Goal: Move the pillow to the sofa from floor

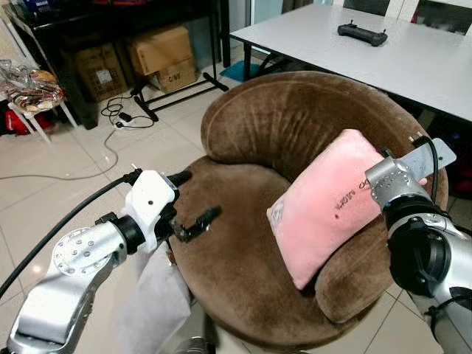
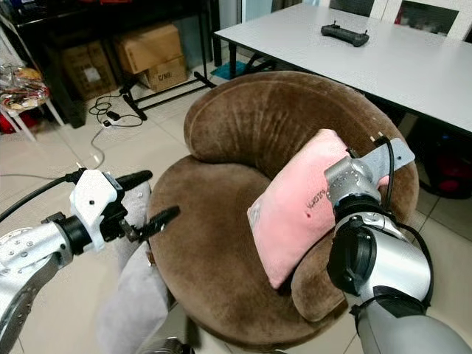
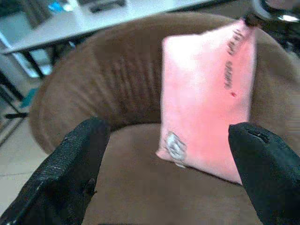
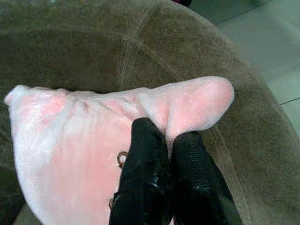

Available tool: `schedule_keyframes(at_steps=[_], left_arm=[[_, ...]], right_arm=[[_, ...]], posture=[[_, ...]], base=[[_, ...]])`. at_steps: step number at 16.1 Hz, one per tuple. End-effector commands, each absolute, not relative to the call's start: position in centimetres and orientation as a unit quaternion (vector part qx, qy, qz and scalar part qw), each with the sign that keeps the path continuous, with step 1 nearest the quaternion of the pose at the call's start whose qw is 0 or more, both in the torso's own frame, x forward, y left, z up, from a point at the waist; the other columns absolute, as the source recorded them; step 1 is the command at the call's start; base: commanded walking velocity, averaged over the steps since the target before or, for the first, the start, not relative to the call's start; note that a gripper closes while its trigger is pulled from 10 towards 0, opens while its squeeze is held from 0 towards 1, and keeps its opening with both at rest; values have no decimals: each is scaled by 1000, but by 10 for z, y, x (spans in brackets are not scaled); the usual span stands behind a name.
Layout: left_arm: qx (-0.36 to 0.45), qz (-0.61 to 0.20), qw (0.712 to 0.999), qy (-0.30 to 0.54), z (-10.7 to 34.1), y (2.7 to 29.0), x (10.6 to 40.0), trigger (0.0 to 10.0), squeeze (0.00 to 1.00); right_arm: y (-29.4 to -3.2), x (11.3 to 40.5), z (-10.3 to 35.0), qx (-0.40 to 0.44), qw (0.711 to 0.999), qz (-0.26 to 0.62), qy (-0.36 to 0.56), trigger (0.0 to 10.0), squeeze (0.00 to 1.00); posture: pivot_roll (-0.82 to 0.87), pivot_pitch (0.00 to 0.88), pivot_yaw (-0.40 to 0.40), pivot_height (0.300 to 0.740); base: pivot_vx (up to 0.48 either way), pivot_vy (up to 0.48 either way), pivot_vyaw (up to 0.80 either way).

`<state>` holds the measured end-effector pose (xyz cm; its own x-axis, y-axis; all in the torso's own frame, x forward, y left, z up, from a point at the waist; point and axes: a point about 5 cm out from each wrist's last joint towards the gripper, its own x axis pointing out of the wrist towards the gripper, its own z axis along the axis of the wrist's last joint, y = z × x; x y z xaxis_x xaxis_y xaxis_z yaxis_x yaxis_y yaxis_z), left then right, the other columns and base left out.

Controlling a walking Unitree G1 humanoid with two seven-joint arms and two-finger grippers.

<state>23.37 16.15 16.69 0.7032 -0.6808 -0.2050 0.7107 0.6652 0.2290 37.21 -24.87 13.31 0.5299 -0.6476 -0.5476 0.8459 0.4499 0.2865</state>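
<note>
A pink pillow (image 1: 332, 203) leans tilted against the backrest and right arm of a round brown sofa chair (image 1: 236, 251). My right gripper (image 4: 166, 133) is shut on the pillow's upper corner (image 4: 197, 103), its fingers pinched together on the fabric. Its silver wrist (image 1: 394, 181) is in front of the pillow at the chair's right rim. My left gripper (image 1: 200, 196) is open at the left edge of the seat and holds nothing. It points at the pillow (image 3: 206, 89) from some way off.
A white table (image 1: 413, 59) with a black controller (image 1: 361, 33) stands behind the chair. Cardboard boxes (image 1: 158, 48) and a black stand sit at the back left, with cables (image 1: 122, 118) on the tiled floor. A grey cloth (image 1: 151, 295) hangs below my left arm.
</note>
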Motion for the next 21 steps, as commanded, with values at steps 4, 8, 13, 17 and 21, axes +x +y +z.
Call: schedule_keyframes(at_steps=[4, 8, 13, 17, 21], left_arm=[[156, -395, 904, 55, 168, 162, 231, 10000, 0], [157, -393, 905, 50, 170, 162, 233, 10000, 0], [145, -328, 934, 15, 175, 163, 241, 10000, 0], [142, -166, 976, 11, 158, 168, 247, 10000, 0], [133, -88, 987, 4, 155, 171, 238, 10000, 0]], right_arm=[[-253, 368, 126, 275, 837, -445, 158, 10000, 1000], [-267, 372, 139, 291, 866, -397, 85, 10000, 1000], [-292, 371, 166, 289, 881, -375, -7, 10000, 0], [-245, 359, 173, 124, 980, -150, -38, 10000, 0], [-177, 295, 157, 54, 998, 18, -20, 10000, 0]], posture=[[117, 0, 57, 740], [118, 0, 62, 740], [106, 0, 54, 740], [73, 0, 44, 740], [63, 0, 19, 740]], base=[[0, 0, 0], [0, 0, 0], [0, 0, 0], [0, 0, 0], [0, 0, 0]])
